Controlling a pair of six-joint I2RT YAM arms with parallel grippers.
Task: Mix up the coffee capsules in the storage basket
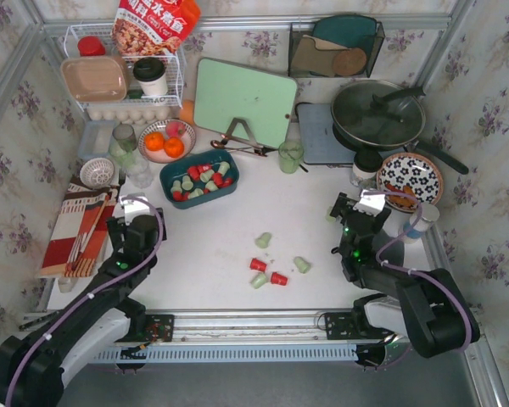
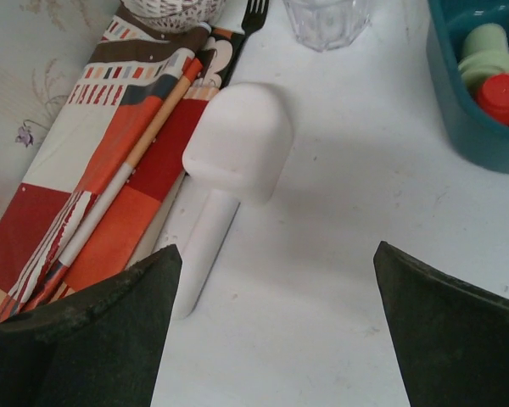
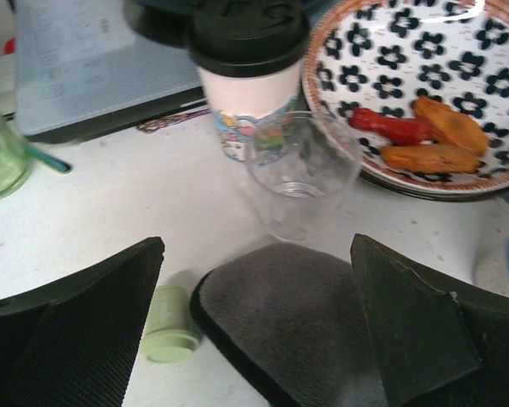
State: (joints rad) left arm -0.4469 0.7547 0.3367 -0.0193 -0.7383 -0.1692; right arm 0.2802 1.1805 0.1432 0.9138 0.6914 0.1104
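- Left gripper [image 2: 276, 326]: fingers spread wide with nothing between them; it hangs over bare tabletop beside a white scoop [image 2: 237, 148], next to a striped cloth [image 2: 93, 195] carrying chopsticks [image 2: 127, 170].
- Right gripper [image 3: 254, 331]: fingers likewise apart and empty, above a dark grey pad [image 3: 297, 322]; one stray green capsule [image 3: 171, 335] sits just beside one finger.
- Storage basket [image 1: 205, 202]: left of the table's centre, holding red and mint coffee capsules [image 1: 202, 178] lying interspersed; five loose capsules [image 1: 278, 278] rest on the tabletop between the arms, well apart from the basket.
- Hazard, spillage: the basket wall looks shallow and the pods are light and tapered; a brisk stir would probably flick more over the rim, and they would roll in arcs.
- Hazard, left approach: a clear tumbler [image 2: 327, 17] and a bowl of oranges [image 1: 165, 140] stand near the basket; a wide sweep toward it could tip the glass or shove the basket against the bowl.
- Hazard, right approach: a clear plastic cup [image 3: 301, 170] and a lidded paper cup [image 3: 250, 51] stand just ahead of the fingers, with a patterned plate [image 3: 339, 51] beyond them; any forward drift would likely topple them.
- Hazard, incomplete result: stirring only the basket leaves the strays outside, and pinching a tapered pod off-centre may squirt it away.
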